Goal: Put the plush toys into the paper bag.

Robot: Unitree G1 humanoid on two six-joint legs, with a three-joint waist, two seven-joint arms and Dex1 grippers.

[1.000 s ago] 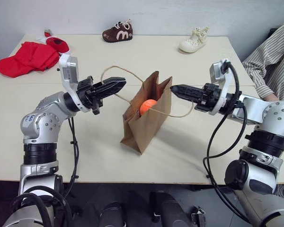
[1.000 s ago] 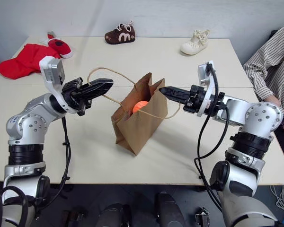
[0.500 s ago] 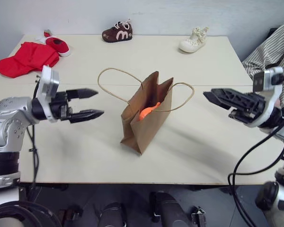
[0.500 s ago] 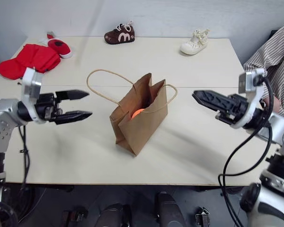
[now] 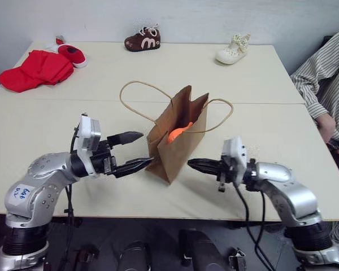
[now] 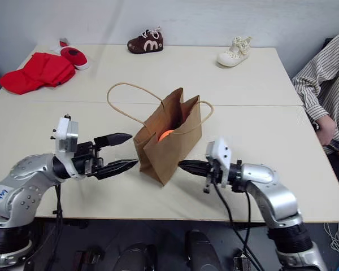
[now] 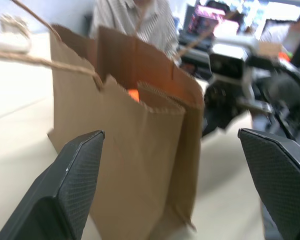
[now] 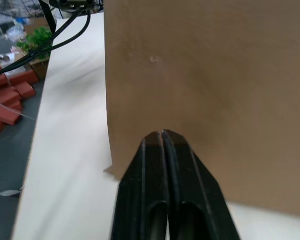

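Paper bag (image 5: 175,138) stands upright mid-desk (image 5: 260,84), handles looped out to both sides. Orange plush toy (image 5: 178,133) is inside, visible through the mouth. Red plush toy isn't visible, can't tell if it's deeper in the bag. Left end effector (image 5: 133,152) has fingers spread, empty, just left of the bag; right end effector (image 5: 196,164) has fingers pressed together, empty, tip near the bag's right wall. Looks mostly or fully done.

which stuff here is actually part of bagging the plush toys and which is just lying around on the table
Part of the job:
- paper bag, standing mid-table
- orange plush toy, inside the bag
- left gripper, open beside the bag
- right gripper, shut, pointing at the bag's base

Just lying about:
- red cloth garment
- small red shoe
- brown shoe
- cream shoe
- person's striped sleeve
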